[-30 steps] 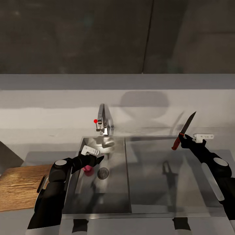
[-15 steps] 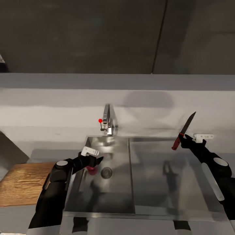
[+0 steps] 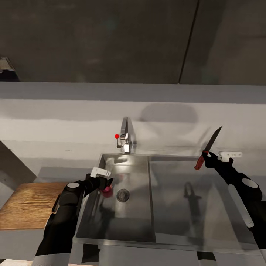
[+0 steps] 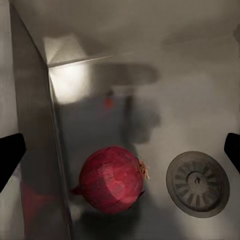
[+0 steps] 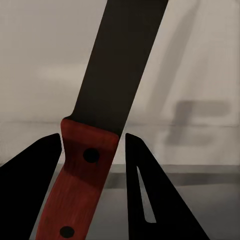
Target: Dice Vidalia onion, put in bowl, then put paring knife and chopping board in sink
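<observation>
A dark red round onion (image 4: 111, 180) lies on the floor of the steel sink (image 3: 136, 221), beside the round drain (image 4: 197, 184) and near the basin's left wall. My left gripper (image 3: 108, 181) hangs open just above the onion (image 3: 107, 190), its fingers (image 4: 10, 155) spread wide on either side and not touching it. My right gripper (image 3: 207, 156) is raised over the drainboard (image 3: 207, 207), shut on the paring knife's red handle (image 5: 82, 190), with the dark blade (image 3: 213, 139) pointing up. The wooden chopping board (image 3: 29, 205) lies on the countertop (image 3: 55, 173) left of the sink. The bowl is out of view.
The chrome tap (image 3: 126, 137) with its red knob (image 3: 117, 136) stands behind the basin. A grey wall ledge runs along the back. A dark slanted panel (image 3: 11, 166) borders the far left.
The whole view has shifted as the camera moved, so the sink and board sit further right. My left gripper now stands more directly over the onion. The right gripper and knife hold still.
</observation>
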Available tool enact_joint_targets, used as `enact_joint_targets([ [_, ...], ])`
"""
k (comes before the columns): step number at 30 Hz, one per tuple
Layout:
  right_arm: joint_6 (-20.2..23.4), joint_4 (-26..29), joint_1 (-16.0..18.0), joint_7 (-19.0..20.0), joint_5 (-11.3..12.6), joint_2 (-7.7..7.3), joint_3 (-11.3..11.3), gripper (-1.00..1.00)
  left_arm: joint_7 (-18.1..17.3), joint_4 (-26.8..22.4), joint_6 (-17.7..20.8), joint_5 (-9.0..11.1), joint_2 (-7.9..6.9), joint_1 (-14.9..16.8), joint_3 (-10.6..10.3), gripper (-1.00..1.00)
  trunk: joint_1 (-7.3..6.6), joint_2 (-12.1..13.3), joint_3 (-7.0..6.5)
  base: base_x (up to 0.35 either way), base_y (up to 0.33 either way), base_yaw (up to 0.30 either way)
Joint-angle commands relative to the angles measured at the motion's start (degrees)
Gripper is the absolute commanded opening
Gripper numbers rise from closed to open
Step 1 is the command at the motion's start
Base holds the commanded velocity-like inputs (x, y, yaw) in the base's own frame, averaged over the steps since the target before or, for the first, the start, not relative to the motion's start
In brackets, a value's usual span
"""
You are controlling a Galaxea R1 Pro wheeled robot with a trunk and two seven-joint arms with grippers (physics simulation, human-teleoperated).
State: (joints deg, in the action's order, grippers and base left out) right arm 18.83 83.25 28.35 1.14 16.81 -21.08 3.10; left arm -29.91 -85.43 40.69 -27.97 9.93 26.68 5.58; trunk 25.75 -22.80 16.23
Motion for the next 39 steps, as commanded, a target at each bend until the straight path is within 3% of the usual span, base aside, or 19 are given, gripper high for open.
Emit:
enact_joint_targets([
  [1,0.3,0.1,0.0,0.1,0.3,-0.01,0.1,-1.0,0.0,0.3,0.1,-0.6,0.07,0.3,0.1,1.0,0.03,-0.1,0.11,0.0,0.0,0.002],
  [7,0.3,0.1,0.0,0.1,0.3,-0.01,0.1,-1.0,8.3,4.4,0.1,-0.5,0.07,1.7,-0.9,1.0,0.03,-0.1,0.11,0.0,0.0,0.0],
  [9,0.3,0.1,0.0,0.1,0.3,-0.01,0.1,-1.0,10.9,6.2,0.1,-0.5,0.07,2.1,-3.3,1.0,0.03,-0.1,0.11,0.0,0.0,0.0],
  [18,0.3,0.1,0.0,0.1,0.3,-0.01,0.1,-1.0,12.5,8.6,0.1,-0.5,0.07,3.6,-4.6,1.0,0.03,-0.1,0.11,0.0,0.0,0.0],
  [25,0.3,0.1,0.0,0.1,0.3,-0.01,0.0,-1.0,15.4,13.0,0.1,-0.5,0.07,5.0,-4.8,1.0,0.03,-0.1,0.11,0.0,0.0,0.0],
  [30,0.3,0.1,0.0,0.1,0.3,-0.01,0.0,-1.0,15.9,15.0,0.1,-0.5,0.07,5.9,-4.8,1.0,0.03,-0.1,0.11,0.0,0.0,0.0],
  [34,0.3,0.1,0.0,0.1,0.3,-0.01,0.0,-1.0,16.8,19.5,0.1,-0.4,0.07,7.8,-4.8,1.0,0.03,-0.1,0.11,0.0,0.0,0.0],
  [39,0.3,0.1,0.0,0.1,0.3,-0.01,0.0,-1.0,16.9,20.4,0.1,-0.4,0.07,8.3,-5.3,1.0,0.03,-0.1,0.11,0.0,0.0,0.0],
])
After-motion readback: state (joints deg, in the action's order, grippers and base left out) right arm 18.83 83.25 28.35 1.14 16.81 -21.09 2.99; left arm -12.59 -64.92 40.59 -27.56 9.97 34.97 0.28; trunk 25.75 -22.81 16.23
